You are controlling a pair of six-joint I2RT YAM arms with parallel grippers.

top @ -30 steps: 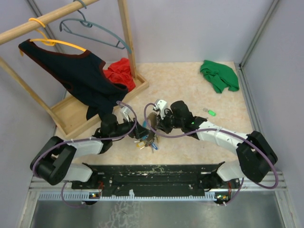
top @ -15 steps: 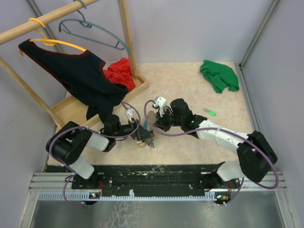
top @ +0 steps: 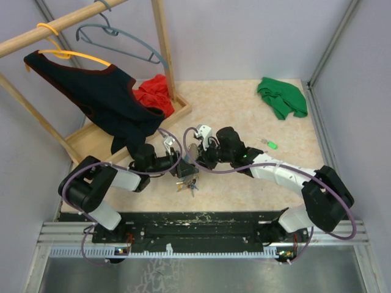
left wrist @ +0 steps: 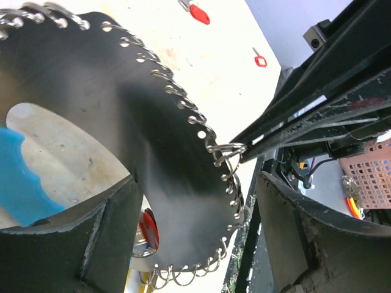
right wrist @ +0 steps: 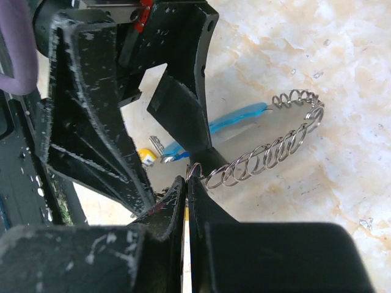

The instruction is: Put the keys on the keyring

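The keyring (top: 188, 177) is being held near the front of the table (top: 232, 104), right between the two grippers. One wire loop of its coil is being pinched by the right gripper (right wrist: 186, 183), jaws clenched fully on it, and that's being shown pretty clearly in both wrist views. The left gripper (top: 179, 166) is being held with its jaws spread wide and released, and the ring's curve is being straddled by them. In the left wrist view a sliver of daylight is being shown between the coil and the jaw on one side. On the other side it honestly can't be told whether anything is being touched. The light-blue segment (right wrist: 235, 119) and a yellow tag (right wrist: 146, 157) are being framed just behind the left gripper in the right wrist view.

Some keys are being seen on the held ring, and only the loose ones down on the table. The green key (top: 272, 144) is being shown flat, well off to the right of the right gripper and apart from the ring. A red key (left wrist: 198, 13) and a second red key (left wrist: 261, 60) are being picked up by the left wrist camera on bare tabletop, apart from each other and from the ring.
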